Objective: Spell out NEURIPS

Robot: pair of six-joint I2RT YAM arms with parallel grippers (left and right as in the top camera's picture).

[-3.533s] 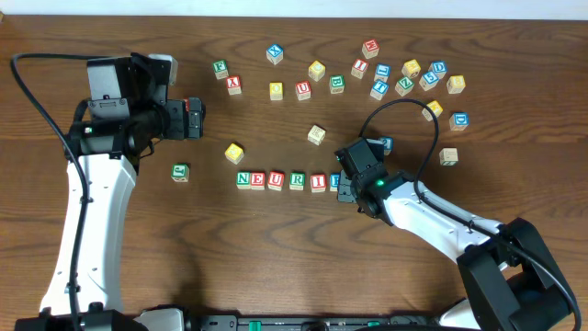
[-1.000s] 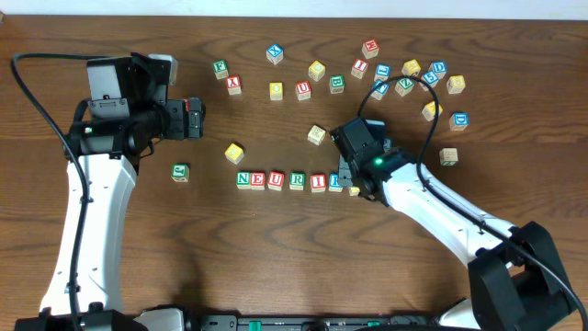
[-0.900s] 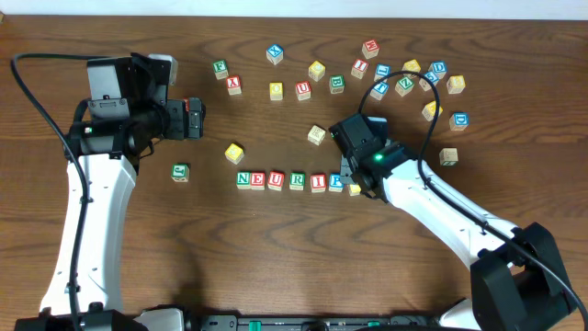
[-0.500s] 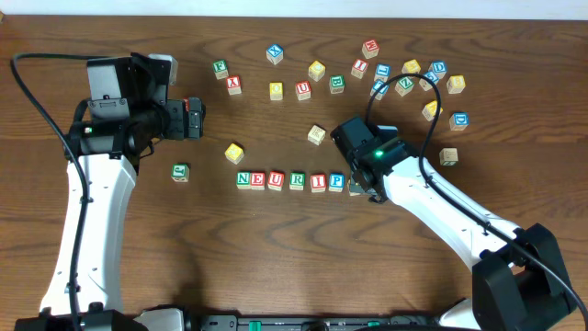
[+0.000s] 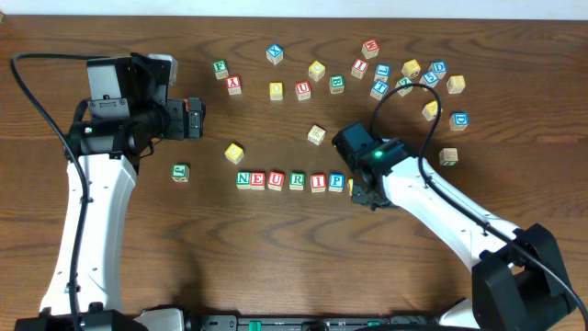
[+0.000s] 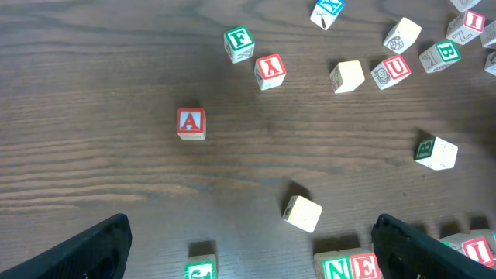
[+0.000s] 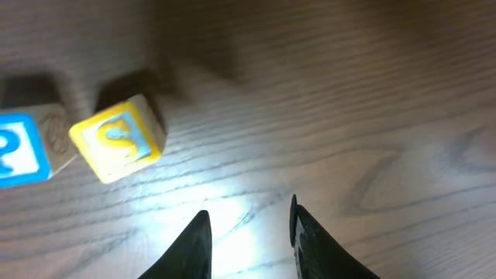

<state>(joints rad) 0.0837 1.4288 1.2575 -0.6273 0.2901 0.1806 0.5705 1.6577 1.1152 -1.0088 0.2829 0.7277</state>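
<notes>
- Pulling back from the end of the word, the right gripper (image 7: 248,244) now sits to the right of, and a bit below, where it was approx. 1 s ago in the overhead view; its fingers stand partly apart w/ only bare wood between them, so it grasps nothing
- Let go by it: the small wooden cube w/ yellow face and yellow S (image 7: 118,139), which lies on the dark brown wooden table (image 5: 276,257), just beside the blue-lettered P wooden cube (image 7: 19,147) and left of the fingers in the wrist view
- 3.5 s ago the P was hidden under the gripper; now the row of small wooden letter cubes N-E-U-R-I-P (image 5: 287,180) reads clearly, and the visible ones did not shift
- This yellow cube is turned a little vs. the P and seems slightly lower than the line; whether it touches the P I cannot tell
- Meaning for the task, in my judgement: all seven letters are in pos. and the word is nearly done, maybe w/ one small nudge needed to square the last cube
- Idle side: the left gripper (image 6: 249,232) has not moved, is wide open and empty, well apart from the row
</notes>
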